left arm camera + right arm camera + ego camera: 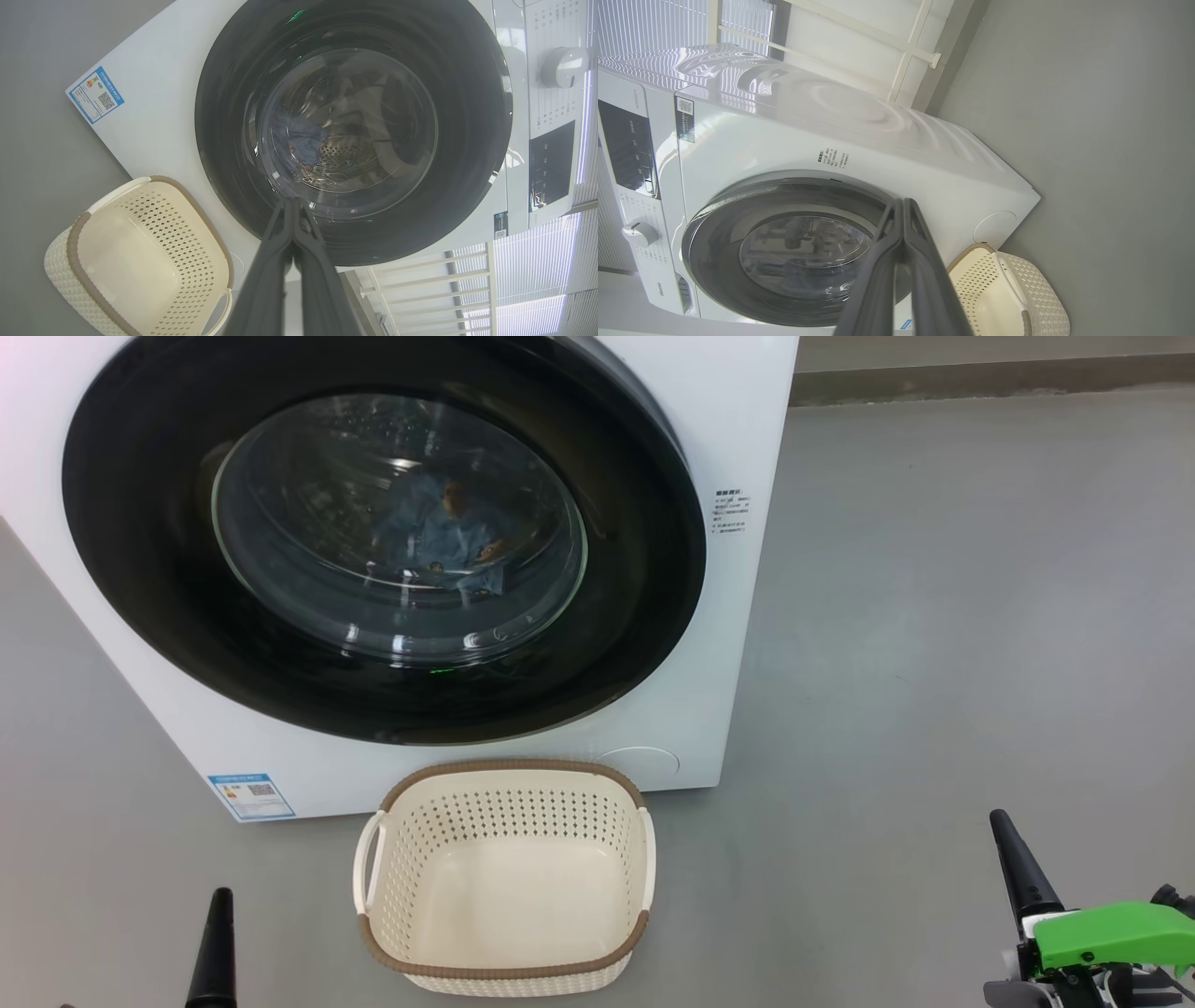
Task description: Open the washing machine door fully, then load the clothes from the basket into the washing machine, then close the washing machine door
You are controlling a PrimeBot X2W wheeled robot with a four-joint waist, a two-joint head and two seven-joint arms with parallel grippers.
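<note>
The washing machine door [383, 551] sits closed, the clothes [439, 537] behind its glass, and the basket [512, 767] lies empty on the floor at the washing machine [738, 420] front. The door looks rigid, heavy and slippery, so its rim seems the best hold. The left gripper [292, 203] and right gripper [902, 203] are pinched together, empty.

Wore long, slim, matte black tapering fingers on the left claw [221, 899], narrowing to a blunt rounded tip. Showed up close as smooth dark grey fingers [268, 280], broad at the base with flat inner faces. Had the same black tapered shape on the right claw [1001, 821], backed by a bright green moulded plastic cover [1111, 933], a small white bracket [1032, 926] and black fittings [1172, 899] behind.
</note>
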